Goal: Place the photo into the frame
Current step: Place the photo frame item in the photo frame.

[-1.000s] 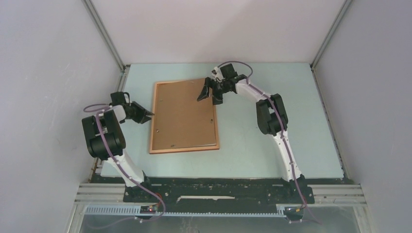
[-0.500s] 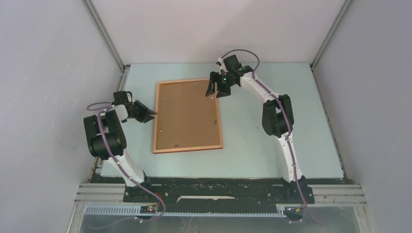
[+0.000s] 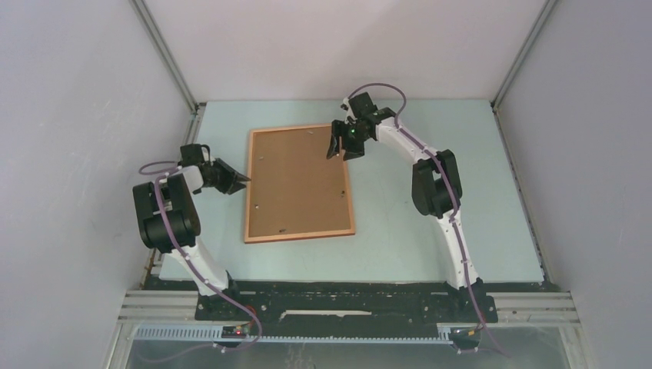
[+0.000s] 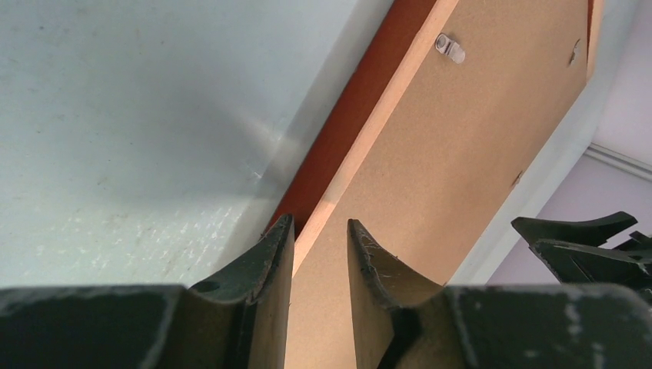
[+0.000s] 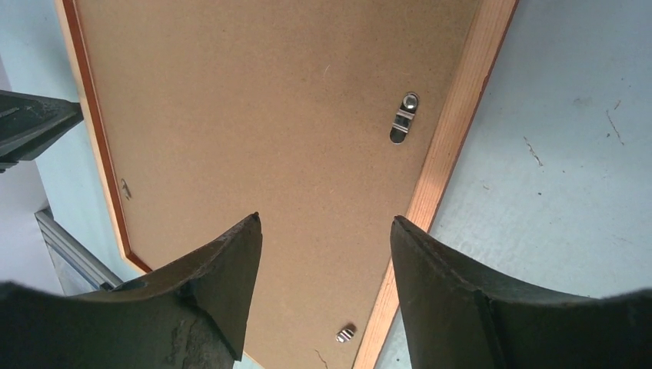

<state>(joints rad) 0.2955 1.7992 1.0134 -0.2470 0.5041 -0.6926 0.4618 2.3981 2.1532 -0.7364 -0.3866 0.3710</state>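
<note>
The frame (image 3: 300,235) lies face down on the table, its brown backing board (image 3: 296,181) facing up and filling it. The photo is hidden. My left gripper (image 3: 241,181) is at the frame's left rail. In the left wrist view the reddish rail (image 4: 361,100) shows between the narrow jaws, but my left gripper (image 4: 317,224) is only against it. My right gripper (image 3: 344,146) hovers open over the far right corner. In the right wrist view my right gripper (image 5: 324,219) has nothing between its fingers, with the board (image 5: 254,115) and right rail (image 5: 454,138) below.
Small metal turn clips (image 5: 404,117) sit on the board near the rails. The pale blue table (image 3: 430,231) is boxed in by white walls on three sides. The left gripper's tip (image 5: 31,127) shows beyond the frame's left rail.
The far right corner, held up at the right gripper a second ago, now lies flat. The frame and left gripper slid slightly right. The right gripper let go, drew back and narrowed a little.
</note>
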